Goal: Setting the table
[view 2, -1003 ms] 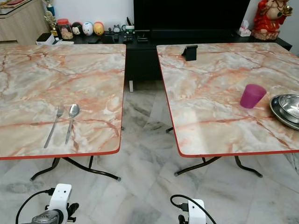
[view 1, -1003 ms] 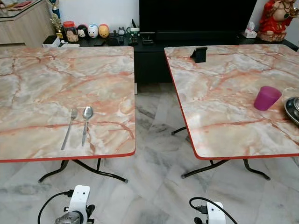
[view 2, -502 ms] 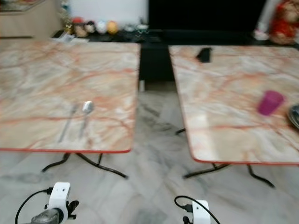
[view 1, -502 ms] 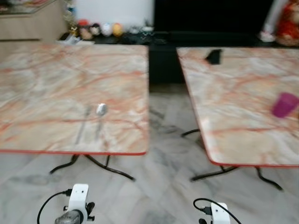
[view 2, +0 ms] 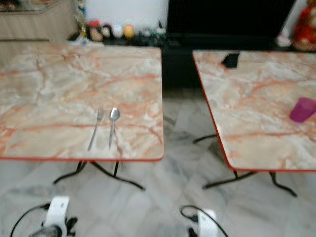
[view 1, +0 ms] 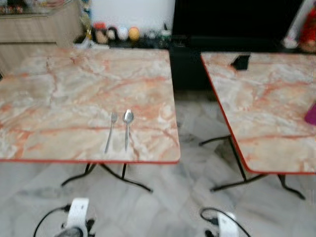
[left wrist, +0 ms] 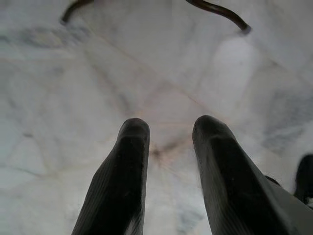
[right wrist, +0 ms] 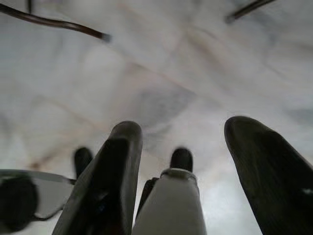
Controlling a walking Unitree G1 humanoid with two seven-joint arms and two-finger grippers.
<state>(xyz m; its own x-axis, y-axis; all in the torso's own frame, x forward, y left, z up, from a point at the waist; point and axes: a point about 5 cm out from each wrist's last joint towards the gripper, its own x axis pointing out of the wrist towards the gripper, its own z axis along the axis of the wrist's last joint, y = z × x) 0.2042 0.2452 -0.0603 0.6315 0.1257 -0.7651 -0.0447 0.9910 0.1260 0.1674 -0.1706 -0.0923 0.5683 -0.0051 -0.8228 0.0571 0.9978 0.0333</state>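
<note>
A fork and a spoon lie side by side near the front edge of the left marble table. A purple cup stands on the right marble table, toward its right side. Both arms hang low in front of the tables, the left arm and the right arm. In the left wrist view my left gripper is open over the marble floor, holding nothing. In the right wrist view my right gripper is open wide, also over bare floor.
A floor gap runs between the two tables, with black metal table legs reaching into it. A small black stand sits on the right table's far side. Behind are a black TV cabinet with figurines and a wooden sideboard.
The whole picture has shifted to the right, so the camera has turned left. The steel bowls have left the frame. Fork, spoon and cup have not moved on their tables.
</note>
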